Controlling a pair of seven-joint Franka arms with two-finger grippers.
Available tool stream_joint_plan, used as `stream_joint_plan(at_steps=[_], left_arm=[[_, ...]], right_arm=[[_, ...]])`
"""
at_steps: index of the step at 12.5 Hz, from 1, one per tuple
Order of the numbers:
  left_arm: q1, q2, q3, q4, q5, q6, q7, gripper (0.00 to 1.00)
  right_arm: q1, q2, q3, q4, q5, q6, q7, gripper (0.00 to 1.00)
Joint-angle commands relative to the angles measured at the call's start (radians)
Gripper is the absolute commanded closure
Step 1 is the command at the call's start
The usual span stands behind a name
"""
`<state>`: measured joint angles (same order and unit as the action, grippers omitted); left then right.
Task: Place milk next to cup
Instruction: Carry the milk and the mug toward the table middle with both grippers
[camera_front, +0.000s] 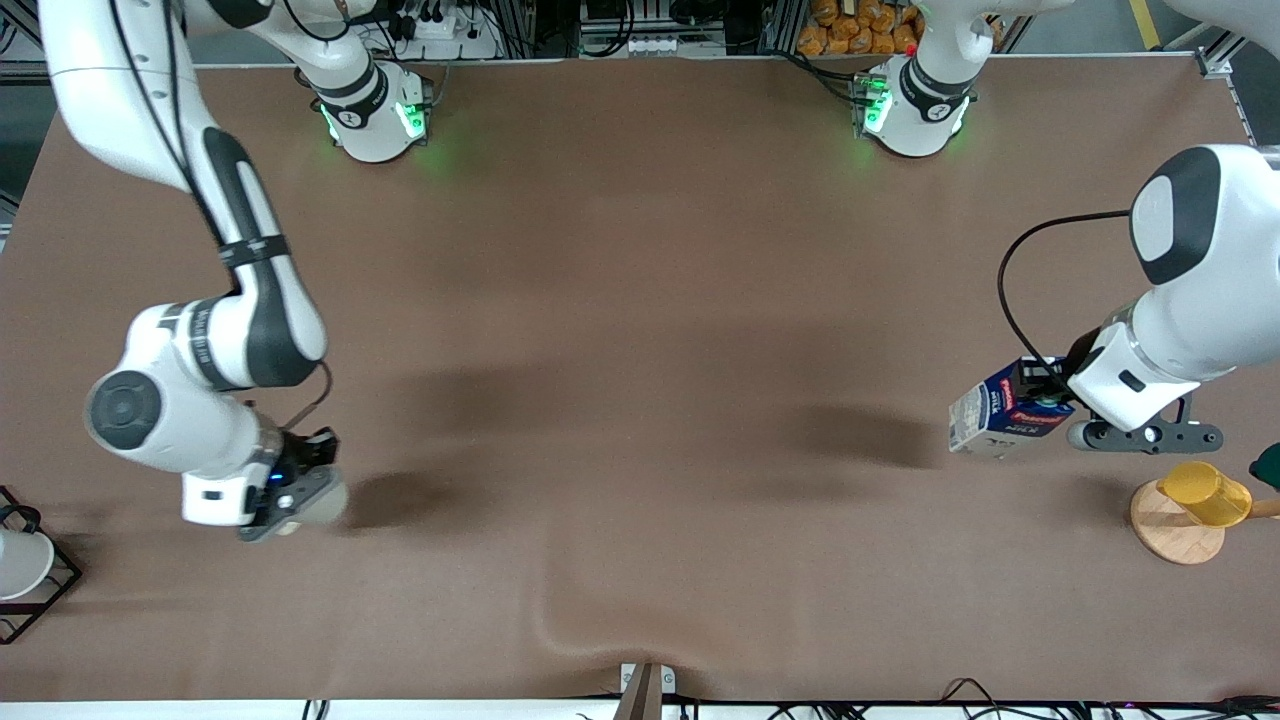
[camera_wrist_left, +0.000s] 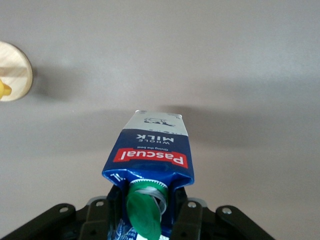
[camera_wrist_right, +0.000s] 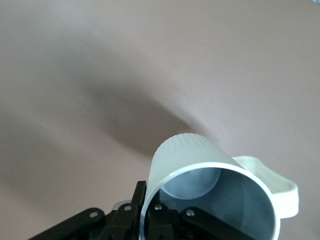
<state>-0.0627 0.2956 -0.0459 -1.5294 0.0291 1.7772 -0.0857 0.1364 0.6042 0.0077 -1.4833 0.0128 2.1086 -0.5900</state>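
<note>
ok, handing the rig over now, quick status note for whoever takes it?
Left hand: shut on the milk, carton about upright, held in the air over the table toward the left arm's end, by the yellow cup on its wooden disc.
Right hand: shut on the cup, gripped at its rim, toward the right arm's end.
Done: both things grasped.
Left: set the cup down, place the milk beside it.
</note>
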Motion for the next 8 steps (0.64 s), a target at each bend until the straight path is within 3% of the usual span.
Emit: stream_joint_plan(at_steps=[1,5,8], left_arm=[[0.000,-0.029,-0.031,0.018,0.006,-0.057,-0.071,0.60],[0.001,-0.049,-0.097,0.018,0.006,-0.094,-0.187,0.60],[0.001,-0.053,-0.144,0.018,0.005,-0.104,-0.273,0.60]], right_arm=[[0.067,-0.003,0.000,0.012,0.001,-0.007,0.167,1.00],[0.296,0.014,-0.002,0.044,-0.005,0.004,0.505,1.00],[0.387,0.057,-0.002,0.100,-0.005,0.010,0.644,1.00]])
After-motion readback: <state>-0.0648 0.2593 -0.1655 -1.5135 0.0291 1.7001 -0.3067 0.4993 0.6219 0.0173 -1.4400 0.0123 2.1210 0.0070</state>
